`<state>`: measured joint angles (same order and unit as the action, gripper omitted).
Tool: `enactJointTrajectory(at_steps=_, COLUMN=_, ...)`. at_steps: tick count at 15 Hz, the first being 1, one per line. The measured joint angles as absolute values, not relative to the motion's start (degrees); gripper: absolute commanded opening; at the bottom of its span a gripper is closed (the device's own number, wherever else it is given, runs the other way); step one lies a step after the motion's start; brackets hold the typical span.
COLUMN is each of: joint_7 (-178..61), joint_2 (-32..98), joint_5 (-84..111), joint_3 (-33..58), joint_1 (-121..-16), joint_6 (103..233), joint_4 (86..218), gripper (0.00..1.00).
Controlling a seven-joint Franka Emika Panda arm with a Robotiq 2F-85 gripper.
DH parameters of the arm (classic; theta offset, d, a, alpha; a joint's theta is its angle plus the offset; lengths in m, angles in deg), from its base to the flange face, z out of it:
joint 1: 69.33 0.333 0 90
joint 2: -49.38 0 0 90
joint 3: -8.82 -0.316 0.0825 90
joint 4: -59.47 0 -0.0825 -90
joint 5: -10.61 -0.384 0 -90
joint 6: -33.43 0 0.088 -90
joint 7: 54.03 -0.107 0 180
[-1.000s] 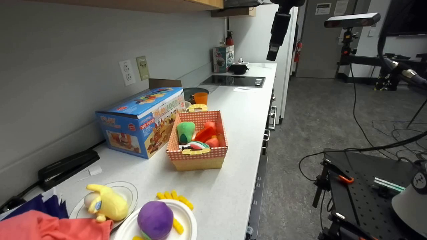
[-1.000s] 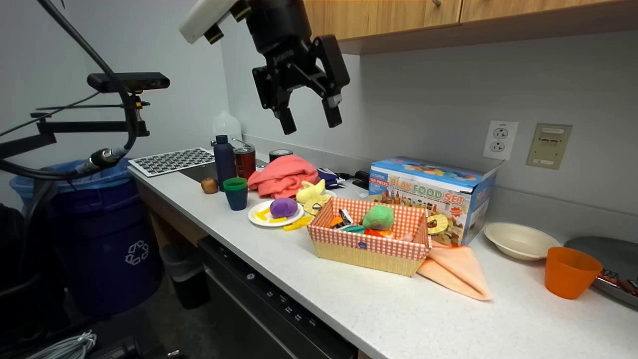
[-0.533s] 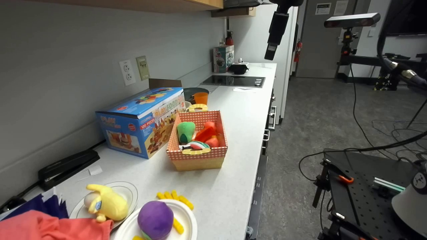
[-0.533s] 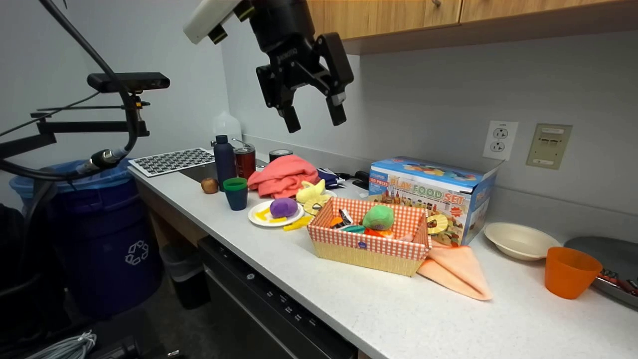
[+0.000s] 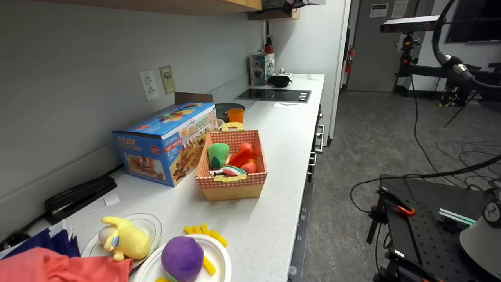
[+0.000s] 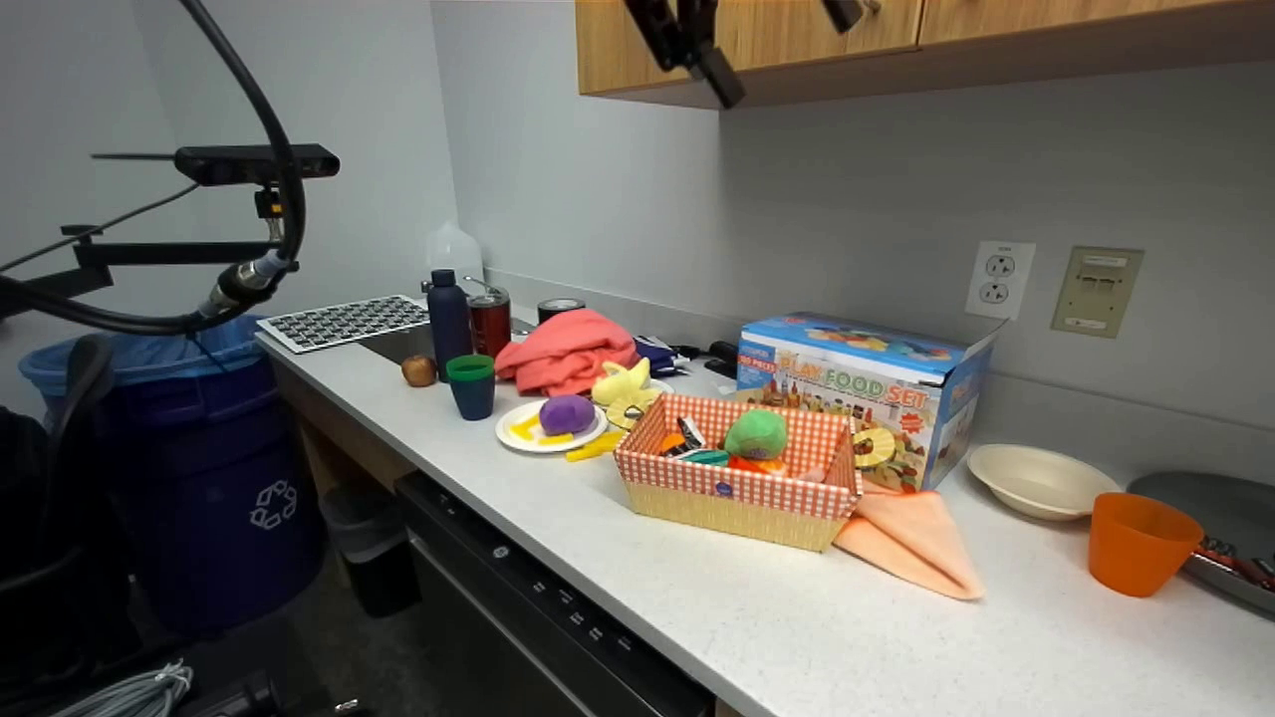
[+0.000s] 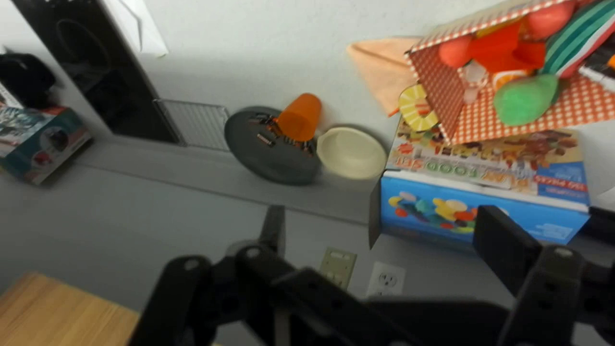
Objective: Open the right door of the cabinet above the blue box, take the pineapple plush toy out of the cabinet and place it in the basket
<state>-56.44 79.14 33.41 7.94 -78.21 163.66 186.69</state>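
Note:
The light wood cabinet [image 6: 637,45] shows only its lower part in an exterior view, with its doors looking shut and a handle at the top edge. Its underside [image 5: 176,5] and a wood corner in the wrist view [image 7: 62,312] also show. My gripper [image 6: 784,46] is open and empty, high in front of the cabinet, partly cut off by the frame. In the wrist view its fingers [image 7: 382,228] stand wide apart. The blue box [image 6: 857,368] stands below against the wall. The basket [image 6: 727,506] stands in front of it, holding a green plush, red pieces and a watermelon piece. The pineapple plush toy is out of view.
An orange cup [image 6: 1143,546], a cream bowl [image 6: 1041,483] and a dark pan lie right of the box. A purple plush [image 6: 567,414] on a plate, a yellow plush [image 5: 131,239] and a red cloth [image 6: 568,351] lie left. A thick cable [image 6: 284,179] hangs from above.
In an exterior view, my gripper has risen and moved right, from in front of the bare wall to the cabinet front. It has tilted and stays open. The hanging cable has shifted. The counter objects have not moved.

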Motion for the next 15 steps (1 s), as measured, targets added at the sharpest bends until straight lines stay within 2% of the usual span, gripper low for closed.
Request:
enactJointTrajectory(at_steps=8, joint_7=-70.16, joint_2=68.94, joint_5=46.81, joint_3=6.65, joint_1=-83.59, joint_6=178.74, joint_4=176.92, gripper=1.00)
enactJointTrajectory(at_steps=15, joint_7=-71.91, joint_2=67.68, joint_5=47.33, joint_3=6.54, joint_1=-83.82, joint_6=180.12, joint_4=175.66, gripper=1.00)
